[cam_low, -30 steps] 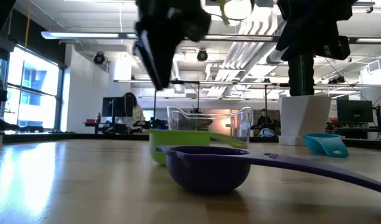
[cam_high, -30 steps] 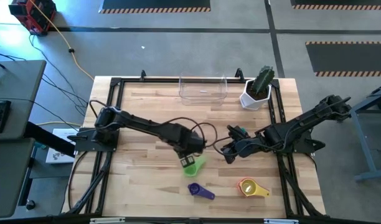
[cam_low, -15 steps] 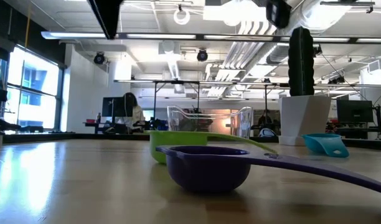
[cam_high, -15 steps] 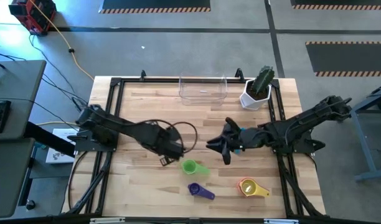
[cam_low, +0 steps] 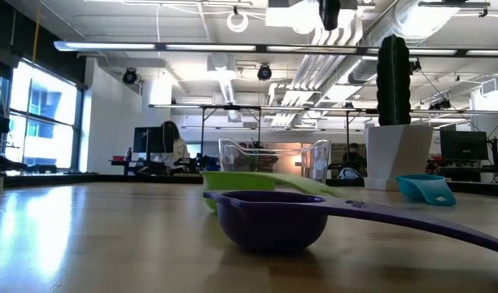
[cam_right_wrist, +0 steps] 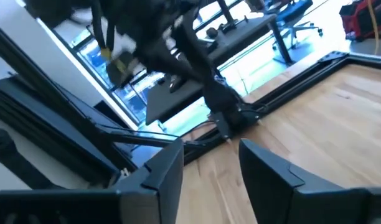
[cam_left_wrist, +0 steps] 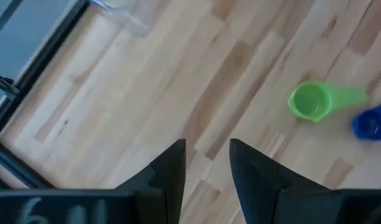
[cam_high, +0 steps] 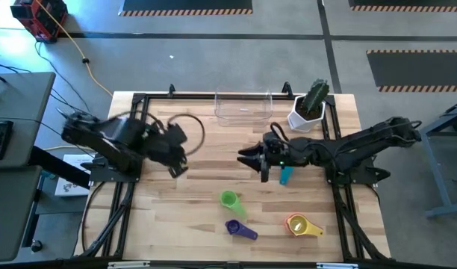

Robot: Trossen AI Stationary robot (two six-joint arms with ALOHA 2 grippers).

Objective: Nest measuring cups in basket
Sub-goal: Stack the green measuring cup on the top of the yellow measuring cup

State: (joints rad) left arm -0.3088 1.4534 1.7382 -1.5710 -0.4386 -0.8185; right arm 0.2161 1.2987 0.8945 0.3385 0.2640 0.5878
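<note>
Several cups lie apart on the wooden table. The green cup (cam_high: 228, 199) (cam_left_wrist: 310, 101) sits mouth up near the middle. The purple cup (cam_high: 239, 229) (cam_low: 273, 216) lies closer to the near edge. A yellow cup (cam_high: 301, 225) holds a smaller reddish one. The teal cup (cam_high: 286, 175) (cam_low: 424, 188) rests below my right arm. The clear basket (cam_high: 243, 108) (cam_low: 273, 163) stands at the far edge. My left gripper (cam_high: 176, 161) (cam_left_wrist: 207, 163) is open, left of the green cup. My right gripper (cam_high: 257, 161) (cam_right_wrist: 210, 168) is open and empty above mid-table.
A white pot with a green cactus (cam_high: 309, 108) (cam_low: 395, 146) stands right of the basket at the far edge. Black frame rails (cam_high: 131, 187) run along the table's left and right sides. Bare wood lies between the cups and the basket.
My left gripper has drawn back from the green cup toward the table's left edge and risen, leaving the cup mouth up on the table. My right gripper has risen and moved toward the far edge and a little left, which uncovers the teal cup.
</note>
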